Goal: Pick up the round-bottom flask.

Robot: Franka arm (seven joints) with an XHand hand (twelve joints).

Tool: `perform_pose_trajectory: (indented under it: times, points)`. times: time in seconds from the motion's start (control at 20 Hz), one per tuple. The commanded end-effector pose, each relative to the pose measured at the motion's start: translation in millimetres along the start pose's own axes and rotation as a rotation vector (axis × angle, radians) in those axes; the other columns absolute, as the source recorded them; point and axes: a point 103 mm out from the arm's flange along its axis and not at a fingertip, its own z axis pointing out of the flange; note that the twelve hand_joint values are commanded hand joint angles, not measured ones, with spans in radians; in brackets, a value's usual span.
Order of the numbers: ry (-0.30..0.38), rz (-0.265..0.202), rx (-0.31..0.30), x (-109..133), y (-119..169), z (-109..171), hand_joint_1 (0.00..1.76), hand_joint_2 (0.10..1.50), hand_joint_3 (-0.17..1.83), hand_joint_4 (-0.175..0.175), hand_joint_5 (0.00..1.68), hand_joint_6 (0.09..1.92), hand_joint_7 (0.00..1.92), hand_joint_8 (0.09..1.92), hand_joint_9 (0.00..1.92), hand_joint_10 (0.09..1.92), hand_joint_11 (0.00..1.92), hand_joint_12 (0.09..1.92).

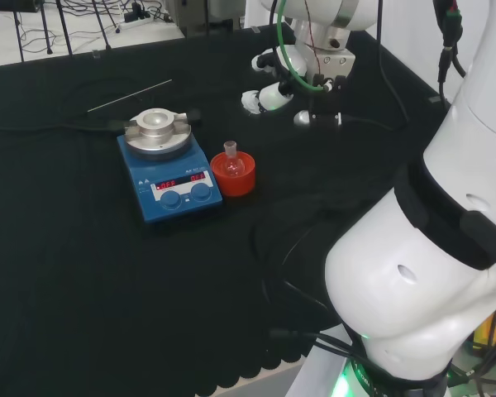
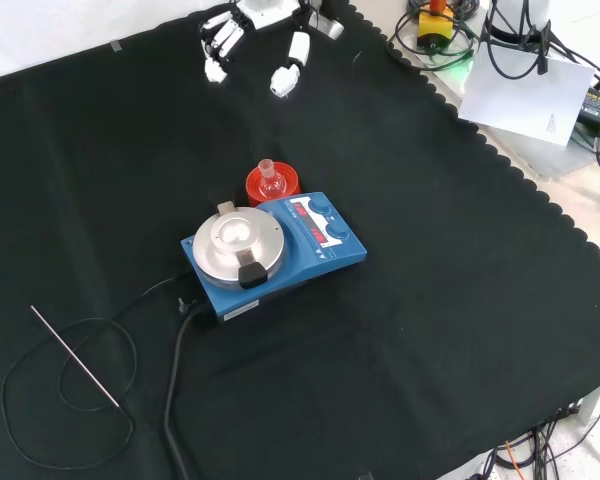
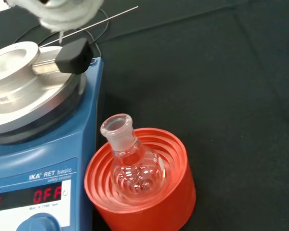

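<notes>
**A:** What lies on the counter (image 2: 460,300), largest first?

**B:** A matte black cloth with a scalloped edge covers it. On it stands one blue box-shaped hotplate stirrer (image 2: 280,252) with a round, brushed-metal top plate (image 3: 24,82), two blue knobs and a red display. Touching its side is one red ribbed stand (image 3: 144,192), cup-shaped with concentric steps inside. One thin, straight metal rod (image 2: 75,358) lies apart, ringed by a black cable.

**B:** And the flask?

**A:** One small round-bottom flask of clear glass (image 3: 130,161) sits upright in the red stand, neck up, apparently empty.

**B:** The hand?

**A:** The black-and-white hand (image 2: 250,35) hangs well apart from the flask, fingers spread and relaxed, holding nothing.
</notes>
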Motion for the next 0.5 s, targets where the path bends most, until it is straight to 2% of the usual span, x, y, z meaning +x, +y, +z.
perform_pose_trajectory:
  times: [0.05, 0.5]
  points:
    - [-0.016, 0.013, 0.148, 22.3, 2.0, 84.5, 0.77, 0.67, 0.48, -0.057, 0.59, 0.09, 0.30, 0.68, 0.47, 0.70, 0.00, 1.39]
    - [-0.021, -0.012, 0.164, 24.0, 2.6, 91.4, 0.77, 0.66, 0.49, -0.056, 0.59, 0.09, 0.30, 0.68, 0.47, 0.70, 0.00, 1.38]
